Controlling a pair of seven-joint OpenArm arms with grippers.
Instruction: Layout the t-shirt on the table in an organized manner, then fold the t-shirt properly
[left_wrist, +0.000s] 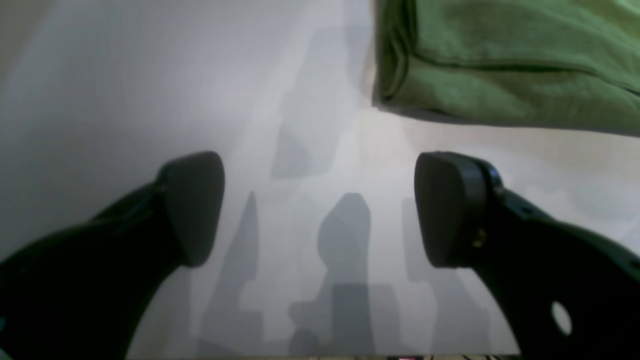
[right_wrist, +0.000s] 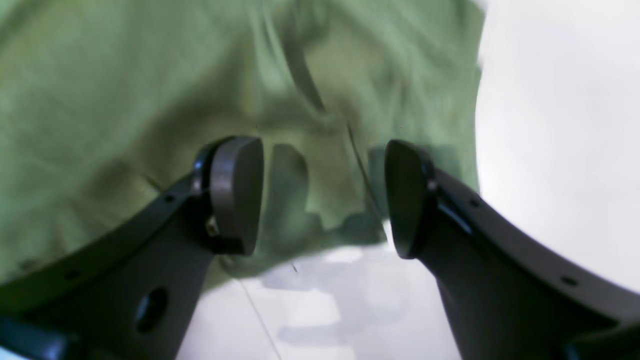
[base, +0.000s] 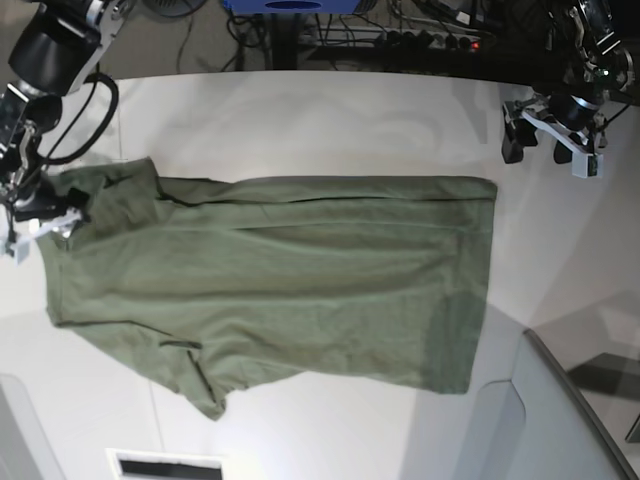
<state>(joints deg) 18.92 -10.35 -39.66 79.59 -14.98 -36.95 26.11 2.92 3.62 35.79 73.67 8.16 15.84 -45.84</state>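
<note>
**One green shirt flat on the bench, both claws spread**

Left wrist view: only a corner of the olive-green cotton t-shirt (left_wrist: 505, 60) shows; the left claw (left_wrist: 320, 210) stands spread over the white smooth bench (left_wrist: 125, 100), holding nothing.

Right wrist view: blurred cloth; the right claw (right_wrist: 324, 197) is spread, pinching nothing.

Base view: one shirt, long axis left-right, sleeves at the left.

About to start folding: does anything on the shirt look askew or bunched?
Yes. The t-shirt lies mostly flat on the table, but its end by the right hand is bunched and wrinkled, and one sleeve sticks out crookedly.
</note>
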